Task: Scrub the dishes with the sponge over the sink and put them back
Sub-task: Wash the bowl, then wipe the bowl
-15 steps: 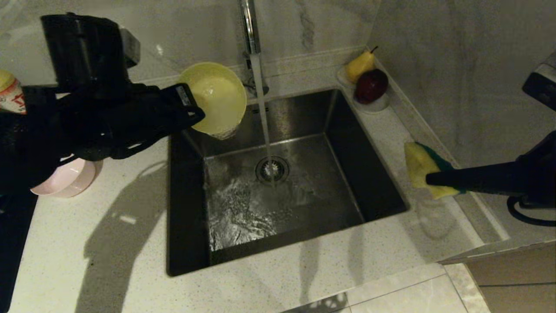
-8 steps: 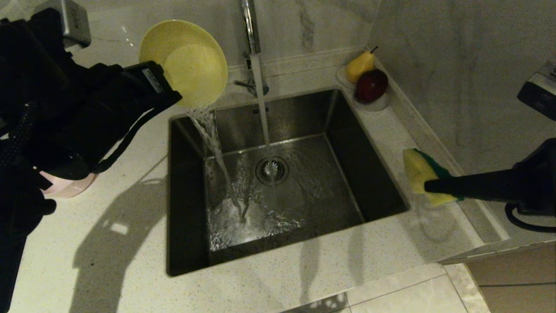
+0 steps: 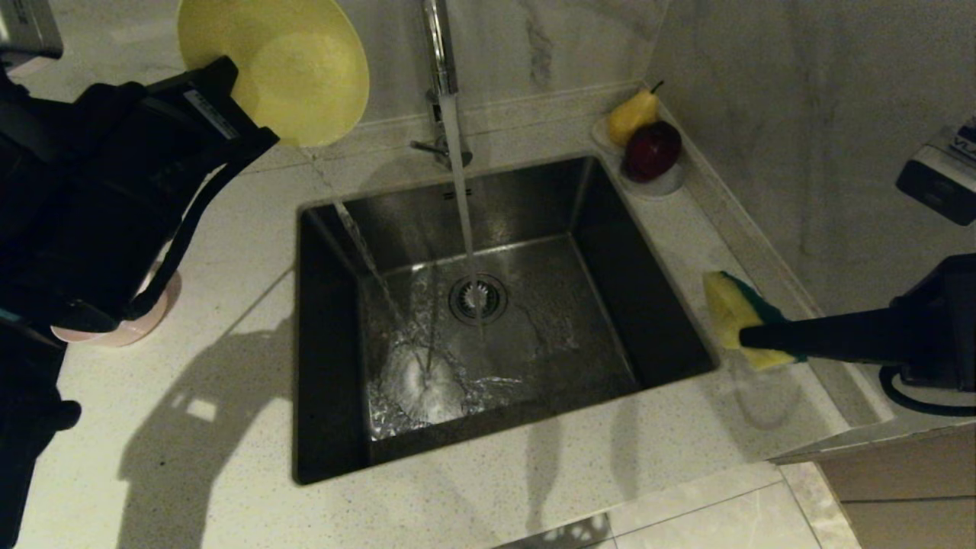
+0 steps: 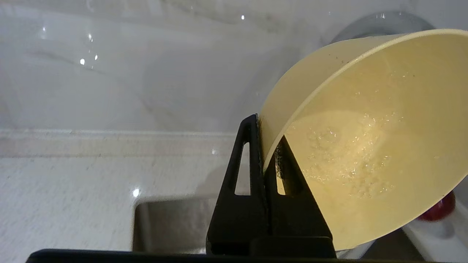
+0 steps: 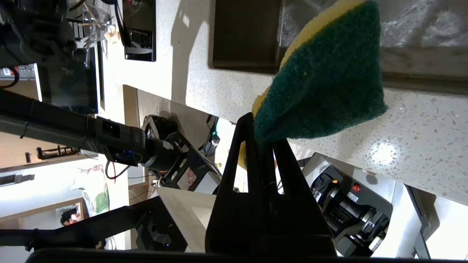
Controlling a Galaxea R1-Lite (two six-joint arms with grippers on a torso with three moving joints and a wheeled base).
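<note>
My left gripper (image 3: 248,122) is shut on the rim of the yellow bowl (image 3: 290,69), which it holds high beyond the back left corner of the sink (image 3: 328,343), tipped on its side. In the left wrist view the gripper (image 4: 265,135) pinches the bowl's wall and the wet bowl (image 4: 365,146) opens sideways. A thin trickle of water falls into the sink's left side. My right gripper (image 3: 751,335) is shut on the sponge (image 3: 728,309) above the counter just right of the sink. The sponge's green face (image 5: 329,84) shows past this gripper (image 5: 261,131) in the right wrist view.
The chrome tap (image 3: 438,46) runs a stream onto the drain strainer (image 3: 478,299). A pink bowl (image 3: 149,316) stands on the left counter, half hidden by my left arm. A white saucer (image 3: 663,183) with a pear and a red apple sits at the back right corner.
My left arm has lifted the yellow bowl up and to the left and tipped it; its water poured into the sink and has thinned to a trickle. The sponge has sunk slightly.
</note>
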